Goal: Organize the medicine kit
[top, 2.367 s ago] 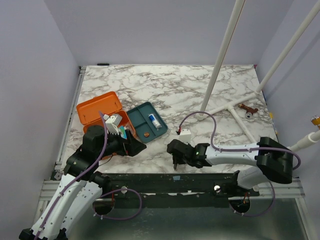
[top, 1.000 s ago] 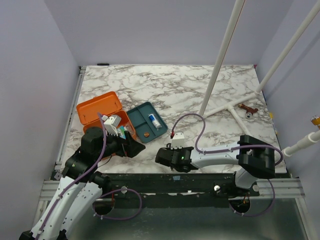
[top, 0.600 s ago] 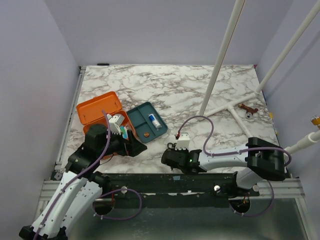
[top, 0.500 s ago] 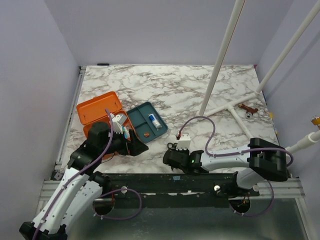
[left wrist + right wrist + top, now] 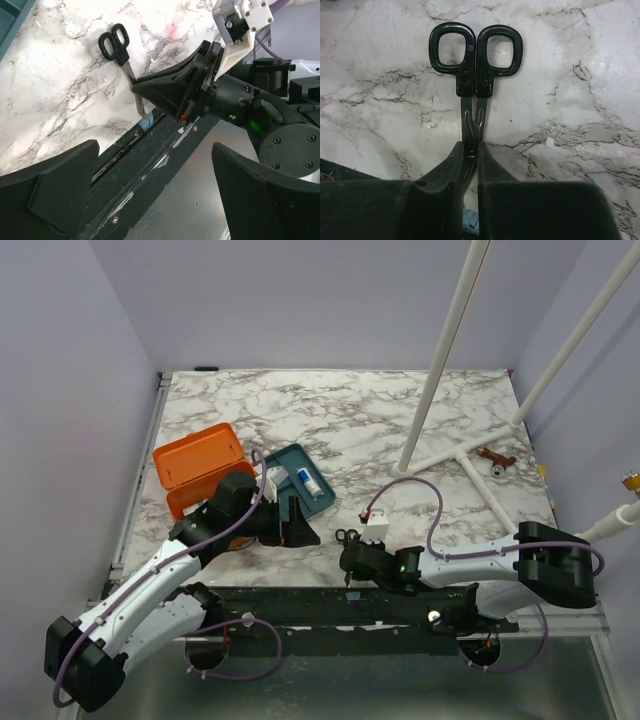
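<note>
Right gripper (image 5: 471, 150) pinches the scissors (image 5: 475, 75) by their closed blades, handles free, a grip suited to carrying; left gripper (image 5: 297, 525) gapes empty near the orange kit (image 5: 195, 455), seemingly open, just left of the table's middle

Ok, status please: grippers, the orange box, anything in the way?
Left gripper open, empty. Right gripper shut on scissors blades. Orange box open, lid back. Left gripper sits between scissors and box.

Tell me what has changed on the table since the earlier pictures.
The left gripper, open, swung right, off the medicine kit, and now hangs by the teal tray. The right gripper, shut on the blades of the scissors, shifted slightly along the near edge. The kit and the tray stayed put.
</note>
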